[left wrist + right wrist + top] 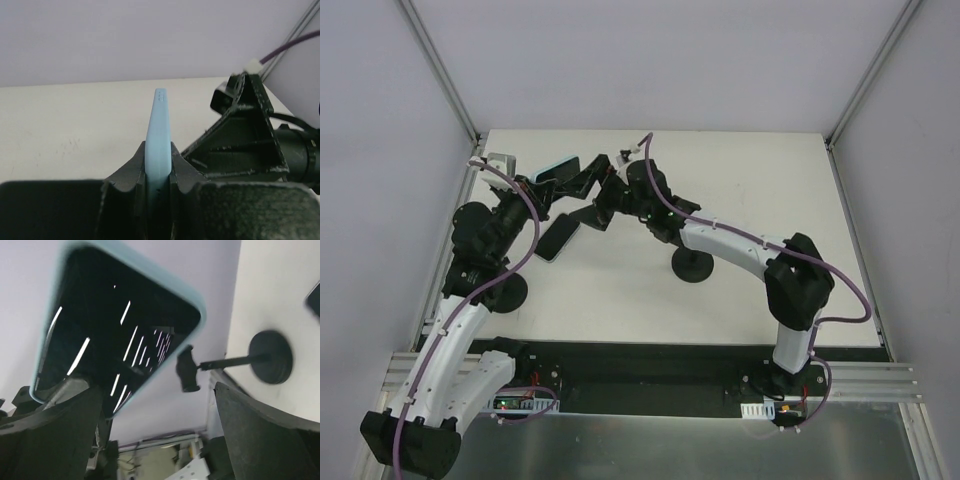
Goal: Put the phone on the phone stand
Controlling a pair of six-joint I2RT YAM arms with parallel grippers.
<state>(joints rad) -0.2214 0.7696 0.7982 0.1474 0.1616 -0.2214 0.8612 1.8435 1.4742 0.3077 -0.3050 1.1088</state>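
The phone, slim and black with a pale rim, lies flat on the white table below both grippers. The phone stand shows its round black base, partly under the right arm; the right wrist view shows another stand's disc base, post and clamp cradle. My left gripper is shut on the edge of a light-blue-cased phone, held above the table. My right gripper stands open close to that blue phone's dark screen, gripping nothing.
The two grippers meet at the back left of the table, above the black phone. Grey walls and aluminium frame posts close off the back and sides. The right arm arches over the stand.
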